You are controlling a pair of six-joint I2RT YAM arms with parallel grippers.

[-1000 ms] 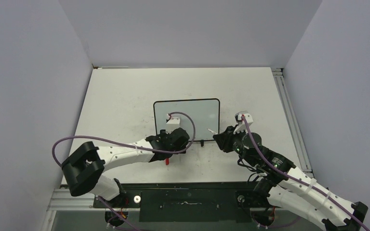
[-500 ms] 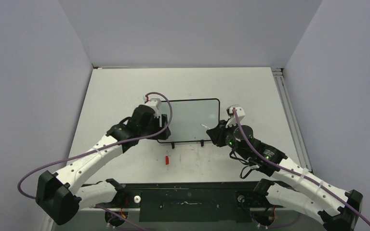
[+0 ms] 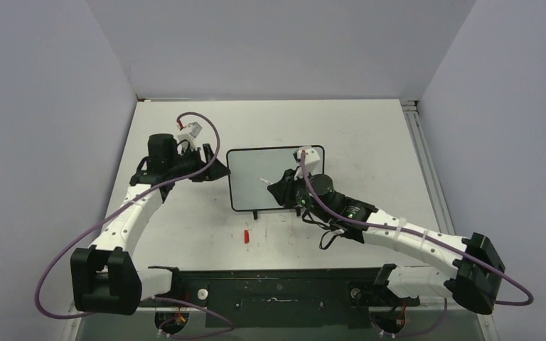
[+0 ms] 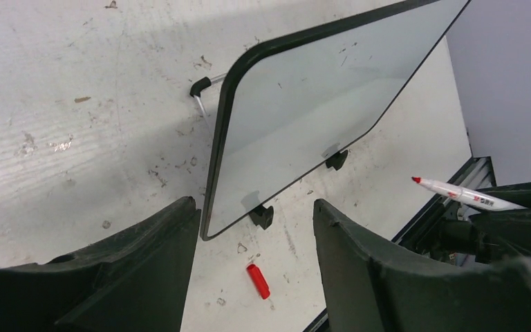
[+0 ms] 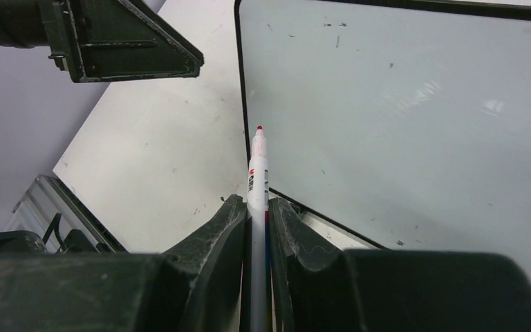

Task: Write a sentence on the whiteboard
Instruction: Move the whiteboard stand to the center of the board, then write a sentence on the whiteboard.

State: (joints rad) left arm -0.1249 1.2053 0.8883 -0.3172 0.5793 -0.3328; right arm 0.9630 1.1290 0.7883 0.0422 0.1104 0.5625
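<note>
Whiteboard (image 3: 245, 167): black-framed, sits mid-table on the scuffed white tabletop (image 3: 370, 135), with its two black feet along the near edge.
Right gripper (image 3: 277, 188): clamped tight on a white marker (image 5: 257, 173), its red tip bared and poised over the board's left part, close to the frame. Whether tip meets board cannot be told.
Left gripper (image 4: 256, 207): fingers spread wide, holding nothing, just beside the board's left edge.
Red cap (image 3: 246, 236): lies alone on the tabletop, just off the board's near-left corner, apart from both arms.
</note>
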